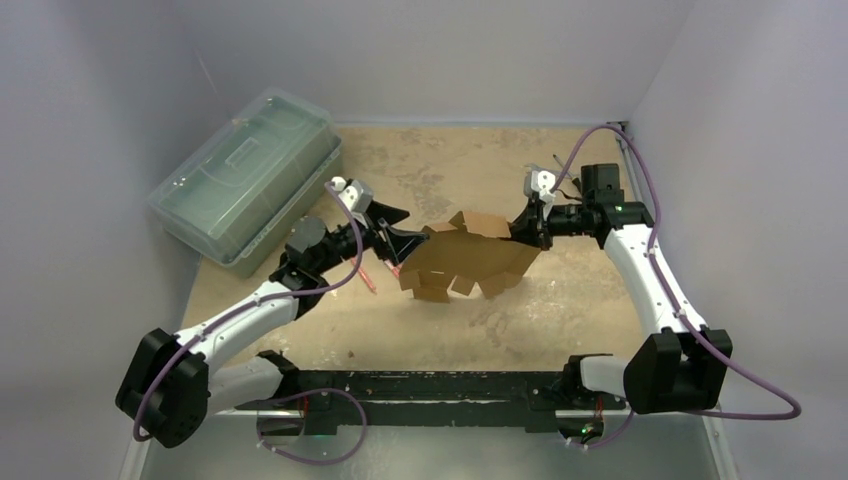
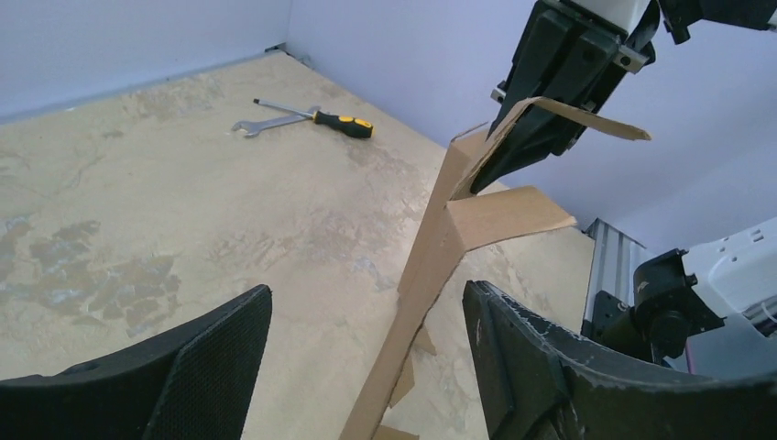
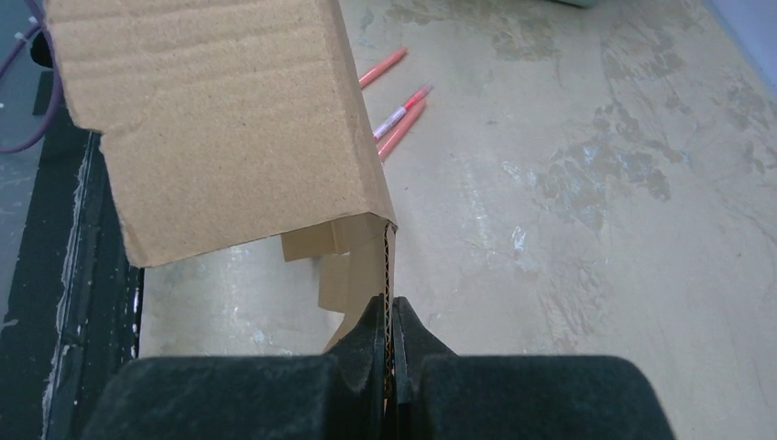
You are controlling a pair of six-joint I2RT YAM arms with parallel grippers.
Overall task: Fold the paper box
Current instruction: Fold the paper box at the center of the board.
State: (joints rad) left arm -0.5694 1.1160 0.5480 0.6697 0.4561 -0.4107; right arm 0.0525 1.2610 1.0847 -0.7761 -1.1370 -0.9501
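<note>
Paper box (image 1: 465, 262): brown cardboard, partly folded, stood on edge over the middle of the table (image 1: 560, 310), between the two arms; flaps hung from its near side and another stuck up on its far side. Whether the lowest flaps touched the table could not be told.
Right gripper (image 1: 522, 232): at the box's right end, reaching in from the right.
Right fingers (image 3: 362, 348): pressed together on a thin cardboard edge, with the corrugated cut edge showing between the pads in the right wrist view.
Box in the right wrist view: a broad panel (image 3: 220, 119) rose up and to the left from the pinched edge.
Left gripper (image 1: 405, 232): at the box's left end, level with the cardboard.
Left fingers (image 2: 220, 367): spread wide, one on each side of the box's edge (image 2: 431, 247); a gap showed on both sides, so they gripped nothing.
Right gripper in the left wrist view (image 2: 490, 170): clamped on an upper flap at the far end of the sheet.
Green plastic case (image 1: 245, 175): at the far left of the table, well apart from the box.
Red pens (image 3: 403, 110): lying on the table near the left gripper.
Screwdriver (image 2: 339, 119): yellow and black handle, lying flat toward the far right corner.
Wrench (image 2: 252, 126): just beside the screwdriver's shaft.
</note>
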